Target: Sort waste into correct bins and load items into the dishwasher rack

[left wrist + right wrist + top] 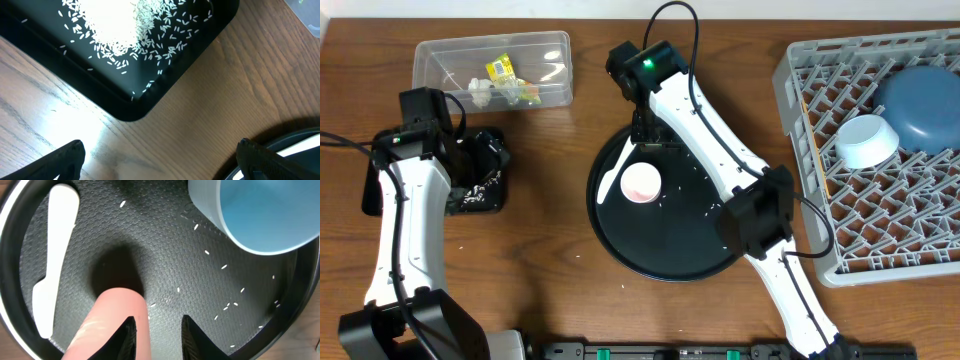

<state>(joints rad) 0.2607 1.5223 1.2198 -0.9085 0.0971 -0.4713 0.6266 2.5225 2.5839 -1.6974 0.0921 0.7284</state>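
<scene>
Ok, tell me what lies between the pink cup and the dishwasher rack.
Overhead view: beside the pink cup, round black tray floor with scattered rice grains, the right arm crossing above it, then a strip of table before the dishwasher rack.

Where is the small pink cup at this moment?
Overhead, the pink cup sits on the left part of the round black tray, beside a white spoon.

From overhead, the dishwasher rack [795, 90] at the table's far right corner runs off the picture's right edge. The left arm [405, 200] covers most of the shallow black tray [490, 195]. The light-blue cup [265, 215] is cut by the right wrist view's top and right edges, and from overhead it is hidden under the right arm [710, 120]. The pink cup [110, 325] is blurred and cropped at the bottom edge. Glare whitens the rice pile [107, 20], so its single grains cannot be told apart.
</scene>
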